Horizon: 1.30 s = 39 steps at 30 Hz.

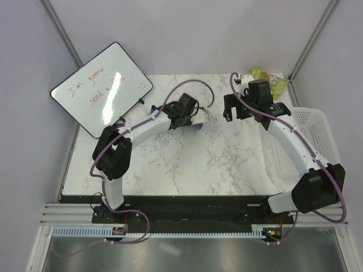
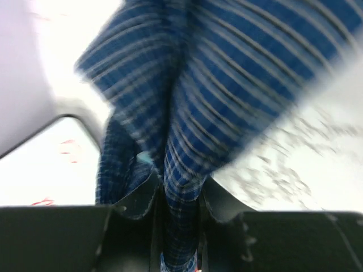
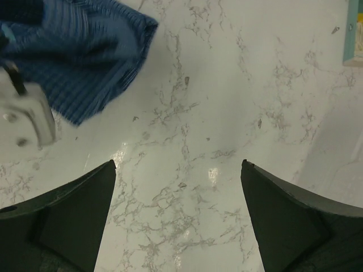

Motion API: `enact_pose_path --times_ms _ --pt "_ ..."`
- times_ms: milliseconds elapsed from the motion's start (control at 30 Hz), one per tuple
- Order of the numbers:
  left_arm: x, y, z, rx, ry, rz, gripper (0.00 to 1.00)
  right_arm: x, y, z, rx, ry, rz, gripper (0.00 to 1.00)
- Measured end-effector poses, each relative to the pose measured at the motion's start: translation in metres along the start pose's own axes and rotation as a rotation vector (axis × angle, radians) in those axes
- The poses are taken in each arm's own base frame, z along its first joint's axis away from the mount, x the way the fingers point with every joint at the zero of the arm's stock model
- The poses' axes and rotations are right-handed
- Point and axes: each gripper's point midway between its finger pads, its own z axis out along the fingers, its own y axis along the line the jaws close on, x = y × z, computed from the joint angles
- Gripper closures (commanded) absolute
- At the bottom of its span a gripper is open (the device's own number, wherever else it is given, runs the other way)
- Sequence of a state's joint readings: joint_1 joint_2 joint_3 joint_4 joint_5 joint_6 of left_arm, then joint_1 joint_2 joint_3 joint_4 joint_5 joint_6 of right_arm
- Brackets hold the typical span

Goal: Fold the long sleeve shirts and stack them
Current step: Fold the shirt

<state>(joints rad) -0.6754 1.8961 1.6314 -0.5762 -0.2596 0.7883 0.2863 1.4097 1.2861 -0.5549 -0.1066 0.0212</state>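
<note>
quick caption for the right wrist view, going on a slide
Right gripper open and empty over the marble table, the bunched blue checked shirt at upper left.

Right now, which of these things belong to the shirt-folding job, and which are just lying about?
Part of the job:
- blue checked shirt, bunched up and clamped in the left gripper
- right gripper, open over the marble table

Just lying about:
- whiteboard with red writing
- white mesh basket at the table's right edge
- yellow-green packets at the far corner
</note>
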Motion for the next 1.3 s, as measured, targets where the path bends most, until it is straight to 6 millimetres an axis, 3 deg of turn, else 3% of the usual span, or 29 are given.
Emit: enact_pose_path --times_ms 67,167,233,333,400,433,467,533,567,700,833,867,933,1033,1133,1167,1233,1300 --pt "0.026 -0.049 0.017 0.066 0.094 0.112 0.98 0.003 -0.010 -0.001 0.014 0.006 0.016 0.02" --pt "0.054 -0.112 0.021 0.139 0.189 0.238 0.98 0.005 -0.022 -0.001 0.032 0.011 0.020 0.02" --pt "0.054 -0.148 0.015 0.168 0.202 0.285 0.98 0.006 -0.024 -0.002 0.031 0.013 0.016 0.02" --pt "0.042 -0.179 0.002 0.194 0.177 0.290 0.95 0.006 -0.022 -0.001 0.019 0.013 0.000 0.02" --pt "0.036 -0.196 -0.008 0.209 0.156 0.279 0.69 0.007 -0.021 -0.001 0.010 0.014 -0.010 0.02" --pt "0.036 -0.201 -0.012 0.219 0.151 0.276 0.63 0.007 -0.020 -0.001 -0.002 0.015 -0.021 0.02" --pt "0.037 -0.209 -0.018 0.240 0.140 0.266 0.44 0.007 -0.018 -0.001 -0.013 0.017 -0.034 0.02" --pt "0.041 -0.218 -0.028 0.285 0.121 0.254 0.35 0.010 -0.014 0.003 -0.050 0.025 -0.058 0.02" --pt "0.042 -0.221 -0.036 0.313 0.103 0.239 0.20 0.012 -0.011 0.006 -0.072 0.033 -0.075 0.02" --pt "0.023 -0.216 -0.083 0.390 -0.058 0.176 0.19 0.025 0.005 0.034 -0.205 0.092 -0.120 0.07" --pt "-0.004 -0.193 -0.139 0.388 -0.292 0.108 0.01 0.023 0.027 0.082 -0.328 0.140 -0.176 0.18" --pt "-0.005 -0.187 -0.152 0.389 -0.343 0.084 0.01 0.020 0.037 0.096 -0.358 0.140 -0.198 0.25" --pt "0.003 -0.173 -0.171 0.391 -0.405 0.022 0.01 0.020 0.062 0.118 -0.420 0.151 -0.250 0.30" --pt "0.023 -0.153 -0.175 0.382 -0.399 -0.066 0.01 0.024 0.106 0.142 -0.502 0.157 -0.342 0.41" --pt "0.053 -0.138 -0.159 0.401 -0.322 -0.187 0.02 0.034 0.150 0.160 -0.581 0.168 -0.441 0.49" --pt "0.062 -0.134 -0.153 0.401 -0.293 -0.226 0.03 0.040 0.159 0.164 -0.602 0.174 -0.461 0.56" --pt "0.085 -0.125 -0.139 0.420 -0.226 -0.341 0.03 0.055 0.168 0.168 -0.632 0.208 -0.496 0.65" --pt "0.107 -0.118 -0.126 0.437 -0.157 -0.462 0.05 0.076 0.161 0.169 -0.637 0.266 -0.510 0.80"
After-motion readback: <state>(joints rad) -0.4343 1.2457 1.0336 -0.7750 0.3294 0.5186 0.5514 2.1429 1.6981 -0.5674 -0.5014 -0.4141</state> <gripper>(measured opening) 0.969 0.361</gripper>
